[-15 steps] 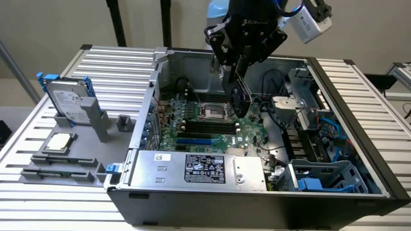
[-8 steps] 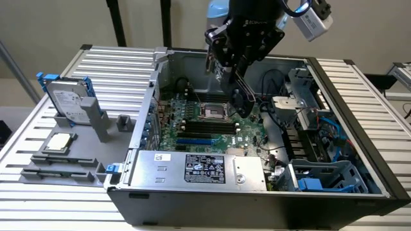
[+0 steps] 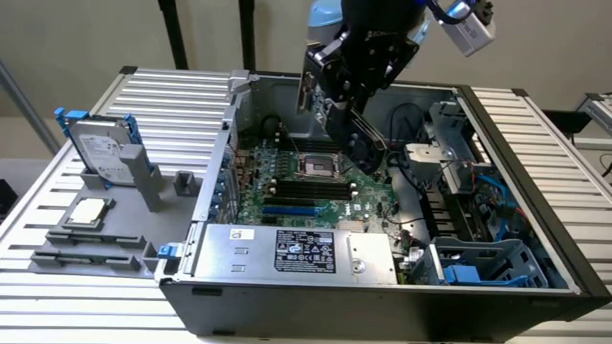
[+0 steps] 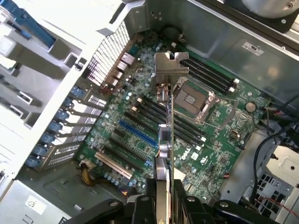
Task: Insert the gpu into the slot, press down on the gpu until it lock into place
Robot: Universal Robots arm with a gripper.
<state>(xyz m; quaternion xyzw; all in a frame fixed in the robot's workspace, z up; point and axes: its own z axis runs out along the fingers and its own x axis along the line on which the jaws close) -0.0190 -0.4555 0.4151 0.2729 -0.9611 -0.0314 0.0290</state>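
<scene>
In the exterior view an open computer case [image 3: 535, 236] lies on a slatted worktop [image 3: 86, 308], its green motherboard [image 3: 368, 197] facing up. The arm reaches in from above, and the gripper [image 3: 342, 97] is clamped on the gpu [image 3: 365, 143], which hangs tilted in the air near the CPU socket [image 3: 317, 167], clear of the board. The bright-blue slot [image 3: 289, 212] lies bare lower down on the board, between the black strips and the silver power supply [image 3: 297, 251], with nothing seated in it. Outside the case, toward the exterior view's left, a grey hard drive [image 3: 100, 154] with blue rails stands in a holder on the worktop. In the wrist view the gpu [image 4: 164, 140] shows edge-on as a thin dark line running away from the gripper [image 4: 163, 207], whose black fingers [image 4: 140, 205] press on both faces of the card. The card's silver bracket [image 4: 169, 65] is at its far end. The card hovers over the black memory strips [image 4: 154, 116] just beside the CPU socket [image 4: 194, 100]. The slot [image 4: 138, 133] lies off to one side of the card, apart from it and roughly parallel to the black strips.
</scene>
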